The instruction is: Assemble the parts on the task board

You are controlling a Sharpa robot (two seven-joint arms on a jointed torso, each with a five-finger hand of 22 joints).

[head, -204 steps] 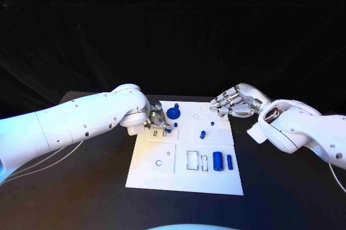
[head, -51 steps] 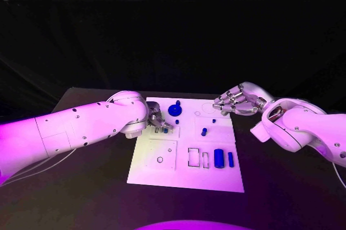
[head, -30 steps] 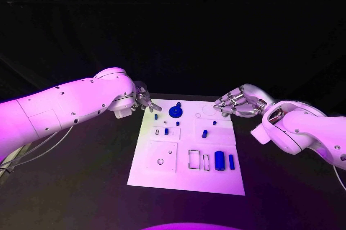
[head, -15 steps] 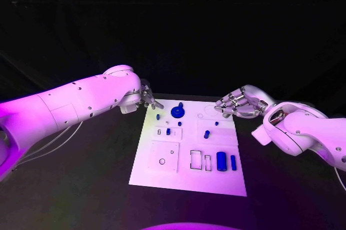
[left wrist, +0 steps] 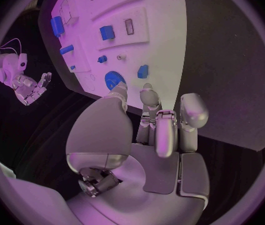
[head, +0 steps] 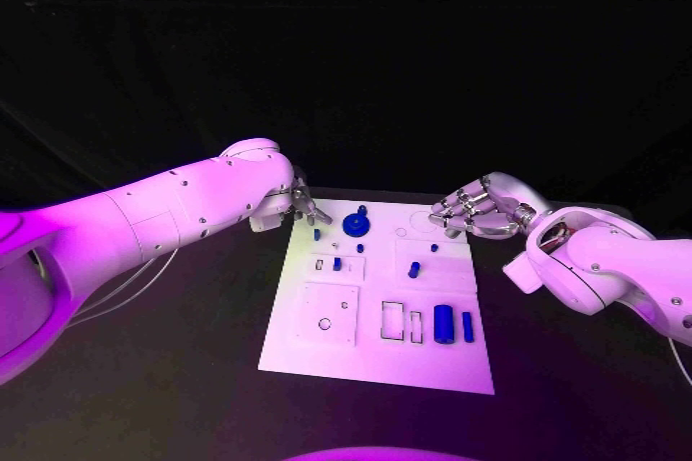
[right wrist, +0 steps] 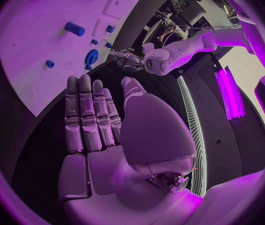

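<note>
The white task board [head: 332,356] lies in the middle of the black table. Blue parts on it include a round gear-like piece [head: 356,224] at the far end, small pegs [head: 336,264] [head: 414,269] in the middle, and a thick cylinder [head: 444,324] beside a thin bar [head: 467,326] nearer me. My left hand [head: 303,206] hovers at the board's far left corner, fingers loosely bent and holding nothing [left wrist: 160,120]. My right hand [head: 476,211] hangs by the far right corner, fingers straight and side by side, thumb apart, holding nothing [right wrist: 92,115].
Black table [head: 159,381] surrounds the board on all sides. Rectangular and round recesses [head: 325,323] mark the board's near half. The left wrist view shows the gear-like piece [left wrist: 114,79] and a small blue part [left wrist: 143,71] just beyond the fingertips.
My left hand has left the board's slot area and moved to the far left corner, then settled slightly closer to the board. The right hand has stayed put.
</note>
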